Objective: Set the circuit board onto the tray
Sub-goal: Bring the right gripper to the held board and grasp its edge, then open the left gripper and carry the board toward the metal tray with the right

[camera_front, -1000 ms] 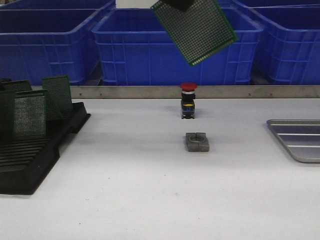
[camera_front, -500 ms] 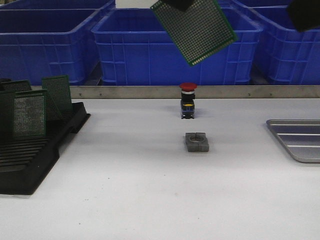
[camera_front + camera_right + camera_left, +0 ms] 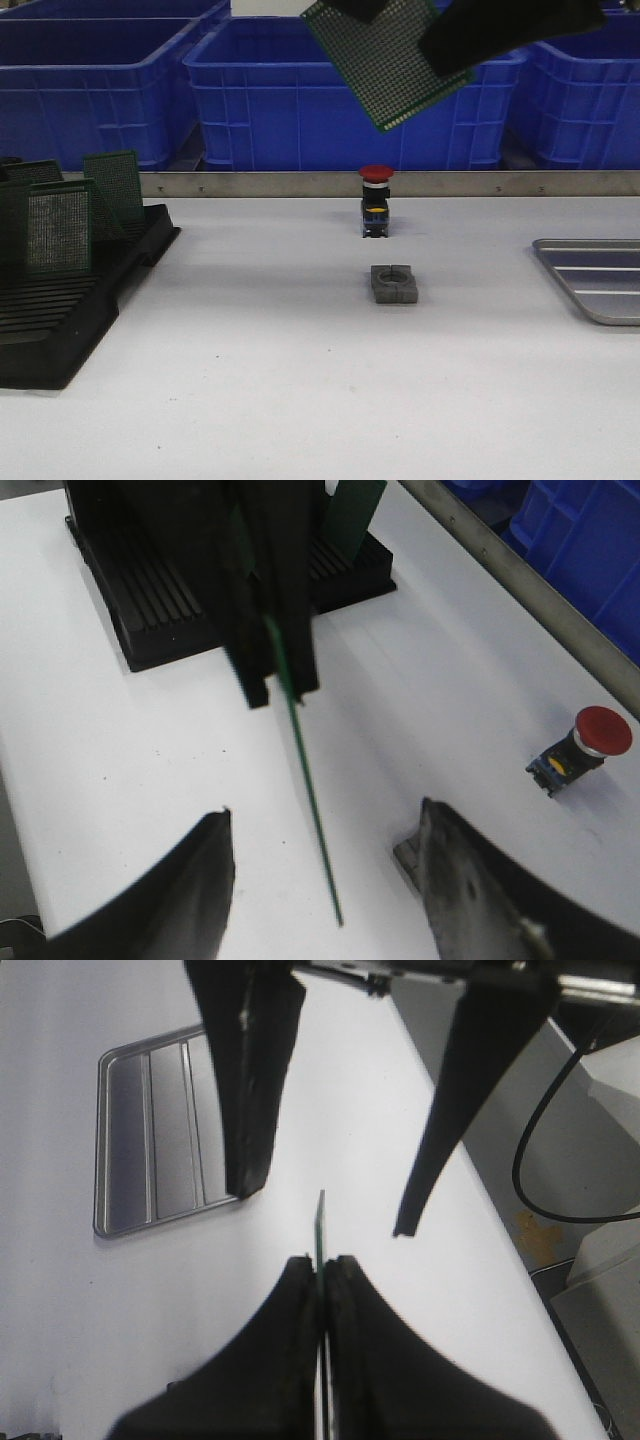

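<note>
My left gripper (image 3: 357, 8) is shut on the top edge of a green perforated circuit board (image 3: 385, 62) and holds it tilted, high above the table's middle. In the left wrist view the board (image 3: 320, 1222) shows edge-on, pinched in my left gripper (image 3: 321, 1260). My right gripper (image 3: 445, 50) is open and reaches in from the right, overlapping the board's right corner. In the right wrist view the board's edge (image 3: 312, 815) hangs within my open right gripper (image 3: 325, 825), touching neither finger. The silver ribbed tray (image 3: 592, 278) lies at the table's right edge and also shows in the left wrist view (image 3: 125, 1150).
A black slotted rack (image 3: 60, 320) with several upright green boards (image 3: 58, 230) stands at the left. A red-topped button (image 3: 376, 200) and a grey block (image 3: 394, 283) sit mid-table. Large blue bins (image 3: 270, 100) line the back behind a metal rail.
My right arm has come in from the upper right and moved left to the held board. The board and my left gripper have not moved.
</note>
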Controlling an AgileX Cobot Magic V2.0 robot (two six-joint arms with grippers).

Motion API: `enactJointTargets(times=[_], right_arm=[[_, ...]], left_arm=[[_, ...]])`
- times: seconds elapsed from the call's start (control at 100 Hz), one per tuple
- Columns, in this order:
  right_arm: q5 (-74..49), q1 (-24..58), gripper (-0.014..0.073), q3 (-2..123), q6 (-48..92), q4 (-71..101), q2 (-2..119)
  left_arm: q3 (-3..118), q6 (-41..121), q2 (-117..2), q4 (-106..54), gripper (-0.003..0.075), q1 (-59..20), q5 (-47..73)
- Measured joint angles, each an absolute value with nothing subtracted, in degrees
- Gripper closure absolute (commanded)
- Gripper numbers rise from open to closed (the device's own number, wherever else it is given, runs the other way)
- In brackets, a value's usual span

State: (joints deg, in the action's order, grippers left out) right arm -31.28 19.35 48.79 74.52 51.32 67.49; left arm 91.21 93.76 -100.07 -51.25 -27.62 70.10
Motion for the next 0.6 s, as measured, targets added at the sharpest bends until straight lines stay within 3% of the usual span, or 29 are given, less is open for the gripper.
enactJointTargets(times=[0.12, 0.19, 0.41, 0.6], right_arm=[[-32.4, 19.3, 0.0223, 51.2, 74.7, 51.7, 71.7], [-33.6, 19.3, 0.0294, 52.0, 74.8, 51.7, 73.7], [-35.5, 19.3, 0.0723, 52.6, 75.1, 52.3, 75.2], [-37.4, 19.6, 0.0708, 52.6, 76.6, 52.2, 75.2]], left_arm=[[91.2, 93.8, -100.1, -51.3, 0.0741, -27.6, 70.1], [91.2, 93.8, -100.1, -51.3, 0.0741, -27.6, 70.1], [91.2, 93.8, -100.1, -51.3, 0.0741, -27.6, 69.9], [91.2, 93.8, -100.1, -51.3, 0.0736, -27.6, 69.9]])
